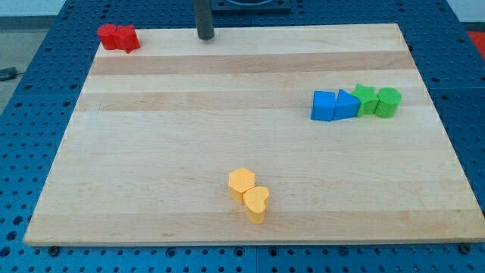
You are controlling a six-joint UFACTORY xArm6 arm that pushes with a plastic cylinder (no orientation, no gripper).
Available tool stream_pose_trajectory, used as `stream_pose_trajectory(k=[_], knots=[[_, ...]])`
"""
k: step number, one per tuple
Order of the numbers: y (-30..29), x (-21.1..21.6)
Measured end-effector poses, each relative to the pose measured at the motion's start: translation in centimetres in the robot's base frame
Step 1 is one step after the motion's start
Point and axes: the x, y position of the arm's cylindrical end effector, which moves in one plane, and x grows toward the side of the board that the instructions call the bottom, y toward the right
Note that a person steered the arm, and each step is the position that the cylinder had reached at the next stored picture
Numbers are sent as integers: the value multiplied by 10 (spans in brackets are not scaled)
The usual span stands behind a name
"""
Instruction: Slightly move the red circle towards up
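My tip (205, 36) sits at the top edge of the wooden board (227, 114), a little left of the middle. It is a plain rod with no jaws. Two red blocks (118, 37) touch each other in the top left corner, well apart from my tip. I cannot tell which one is the red circle. Two blue blocks (334, 105) and two green blocks (377, 101) line up near the right edge. Two yellow blocks (249, 194) sit near the bottom edge.

Our table (250, 152) is pale wood with visible grain, smooth and matt. Our blocks look like matt plastic; the rod (205, 19) appears dark and dull.
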Motion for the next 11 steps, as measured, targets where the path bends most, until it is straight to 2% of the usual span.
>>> stream_pose_trajectory(k=[1, 2, 3, 4, 5, 7, 9, 11], knots=[[-47, 73], [-136, 118], [-211, 103], [-213, 101], [-213, 39], [-213, 37], [-212, -4], [-213, -10]])
